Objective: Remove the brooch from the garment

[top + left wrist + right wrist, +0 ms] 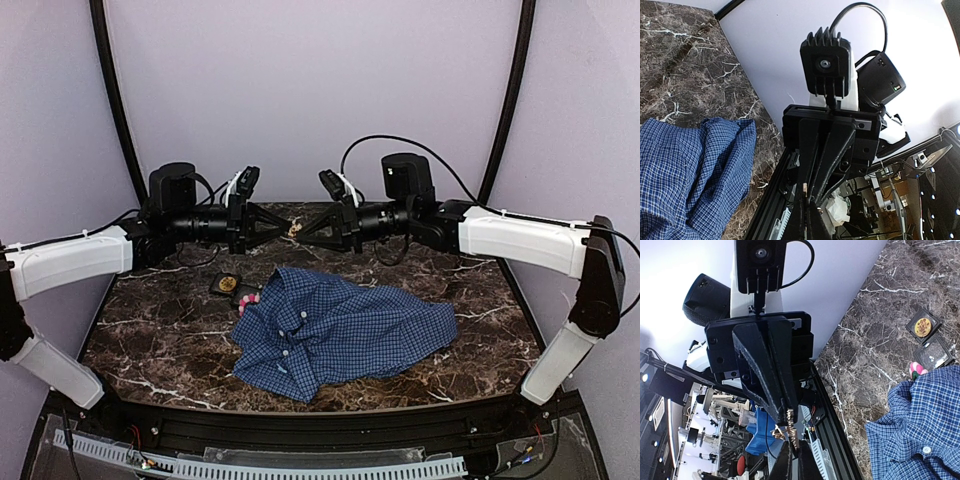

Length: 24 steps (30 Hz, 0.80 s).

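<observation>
Well, one blue check shirt [345, 325] lies crumpled on the marble table [150, 340], nearest the arm bases. Just past the shirt's far left corner sit two small black boxes [222, 284]. One box holds a round gold piece [922, 326] and the other holds something small and pale [936, 352]. A pink-and-white striped piece [247, 298] touches the shirt's edge. Beyond the shirt and raised well clear of it, the left gripper [284, 229] and right gripper [303, 229] meet tip to tip. Both are pressed together on the one gold brooch [293, 229].
</observation>
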Tool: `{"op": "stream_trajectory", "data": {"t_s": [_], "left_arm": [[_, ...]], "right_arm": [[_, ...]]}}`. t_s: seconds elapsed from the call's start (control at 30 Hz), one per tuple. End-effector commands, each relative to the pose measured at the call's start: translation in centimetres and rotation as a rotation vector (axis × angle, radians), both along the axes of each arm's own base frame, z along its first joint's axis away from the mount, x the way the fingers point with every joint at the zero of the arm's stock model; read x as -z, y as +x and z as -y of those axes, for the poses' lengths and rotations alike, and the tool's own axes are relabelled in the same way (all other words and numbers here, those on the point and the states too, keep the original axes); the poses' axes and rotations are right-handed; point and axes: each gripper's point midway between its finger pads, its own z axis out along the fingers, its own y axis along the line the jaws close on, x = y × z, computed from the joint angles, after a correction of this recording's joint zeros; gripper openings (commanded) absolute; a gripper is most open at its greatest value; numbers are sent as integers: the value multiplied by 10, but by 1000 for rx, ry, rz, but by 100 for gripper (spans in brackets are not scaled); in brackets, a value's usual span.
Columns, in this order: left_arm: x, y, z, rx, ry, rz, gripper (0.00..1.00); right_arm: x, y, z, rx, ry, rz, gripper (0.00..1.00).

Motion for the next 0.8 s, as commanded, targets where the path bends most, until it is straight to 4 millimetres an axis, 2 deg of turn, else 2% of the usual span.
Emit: {"op": "stream_trajectory", "data": {"t_s": [0.0,0.2,0.37,0.63,0.77], "left_arm": [[-6,-5,0,27,-24,21,1],[-4,-3,-1,14,-18,16,4],[1,0,-6,-26,2,6,34],[3,8,-24,-111,9,15,60],[-8,4,-28,-116,-13,63,72]], "right_arm": [[8,3,-3,2,3,-7,0],[6,4,-3,6,9,-3,0],[4,6,0,27,7,8,0],[6,8,3,34,-4,9,0],[8,8,2,32,-9,6,0]]}}
